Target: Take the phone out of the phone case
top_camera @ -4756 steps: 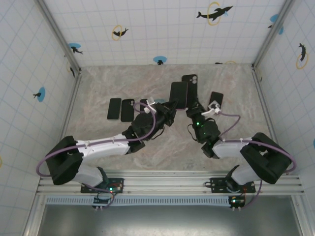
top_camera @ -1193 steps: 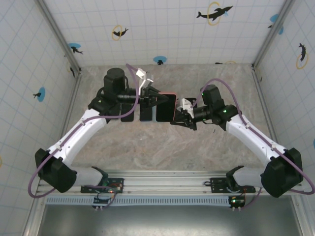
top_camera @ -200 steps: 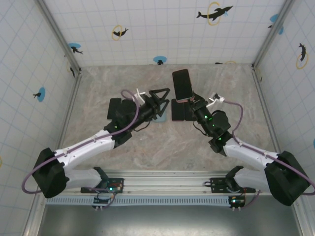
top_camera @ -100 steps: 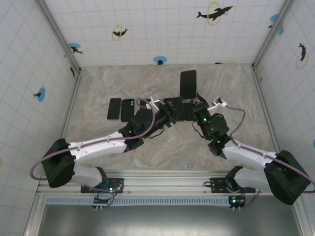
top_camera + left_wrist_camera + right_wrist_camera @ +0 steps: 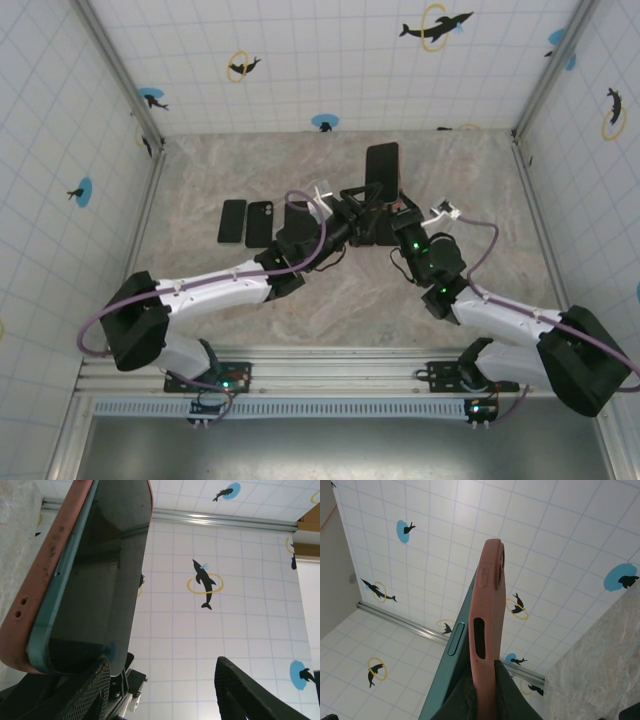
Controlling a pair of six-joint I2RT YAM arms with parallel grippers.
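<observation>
Top view, phone: we see the phone (image 5: 381,163) standing on end in the air over the far middle of the worktop (image 5: 220,170), dark screen facing the camera.
Top view, right gripper: the right gripper (image 5: 384,207) sits at the phone's lower end, clamped there.
Top view, left gripper: the left gripper (image 5: 352,200) is just beside the phone's lower left corner.
Top view, spare handsets: we count three dark handsets (image 5: 232,221) (image 5: 259,222) lying flat side by side, left of the worktop's middle and well apart from the held phone.
Left wrist view, phone: the dark screen (image 5: 100,570) has a teal rim and sits in a salmon phone case (image 5: 40,605).
Left wrist view, left gripper: its fingers (image 5: 92,692) stand wide apart with nothing between them. The phone's bottom corner is right at the left-hand finger, and we cannot tell whether they touch.
Right wrist view, phone case: we see the phone case (image 5: 487,605) edge-on and upright, with a slot cut in it.
Right wrist view, phone: the teal side (image 5: 452,655) with a button shows bare to the left of the case.
Right wrist view, right gripper: the right gripper (image 5: 481,690) is closed tight on the bottom of the case.
</observation>
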